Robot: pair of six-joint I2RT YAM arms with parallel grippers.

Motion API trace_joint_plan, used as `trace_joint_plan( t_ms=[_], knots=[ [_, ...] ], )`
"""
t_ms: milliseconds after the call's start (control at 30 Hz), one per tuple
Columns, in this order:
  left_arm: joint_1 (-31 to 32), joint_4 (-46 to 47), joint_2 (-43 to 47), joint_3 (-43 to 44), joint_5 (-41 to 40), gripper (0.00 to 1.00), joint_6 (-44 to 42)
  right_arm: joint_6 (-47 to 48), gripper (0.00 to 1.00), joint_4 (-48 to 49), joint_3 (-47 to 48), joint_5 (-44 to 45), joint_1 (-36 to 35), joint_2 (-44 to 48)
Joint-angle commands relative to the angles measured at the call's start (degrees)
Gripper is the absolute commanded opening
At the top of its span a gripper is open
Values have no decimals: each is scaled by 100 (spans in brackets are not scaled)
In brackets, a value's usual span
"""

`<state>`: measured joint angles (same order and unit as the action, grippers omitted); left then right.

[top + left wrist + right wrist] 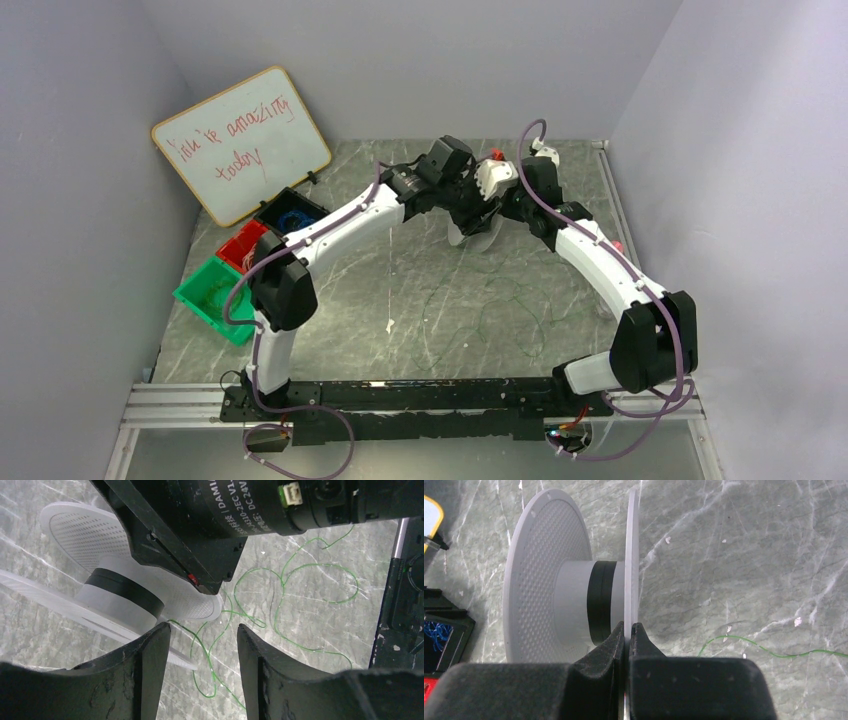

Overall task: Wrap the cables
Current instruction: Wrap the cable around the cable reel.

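Left wrist: right arm [200,525] overhangs spool [120,600], cable [325,565] sprawled beyond.

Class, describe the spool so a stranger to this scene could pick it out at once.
On the grey marbled table, look to the far middle, where the right gripper pinches a disc's edge. That is the spool: two white dotted discs joined by a hub with a black band. Unlike the thin green wire loose nearby, it is rigid and white.
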<state>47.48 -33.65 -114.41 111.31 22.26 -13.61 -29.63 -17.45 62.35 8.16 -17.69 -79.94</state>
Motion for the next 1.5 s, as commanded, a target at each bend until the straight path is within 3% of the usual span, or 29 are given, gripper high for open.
trace_joint_plan(
  t_ms=[0, 1167, 1300, 1400, 1467],
  knots=[
    [-7, 81, 44, 130, -474, 57, 81, -106, 0, 484, 111, -170, 25, 116],
    [345, 32, 57, 50, -1392, 57, -138, -123, 0, 407, 185, -244, 71, -13],
    [438, 80, 40, -118, -1649, 53, -198, -144, 0, 381, 206, -277, 74, -13],
    [492, 120, 43, -240, -1915, 41, -212, -155, 0, 366, 208, -296, 105, 0],
    [511, 162, 33, -277, -2137, 40, -216, -158, 0, 374, 203, -308, 115, 18]
  ],
)
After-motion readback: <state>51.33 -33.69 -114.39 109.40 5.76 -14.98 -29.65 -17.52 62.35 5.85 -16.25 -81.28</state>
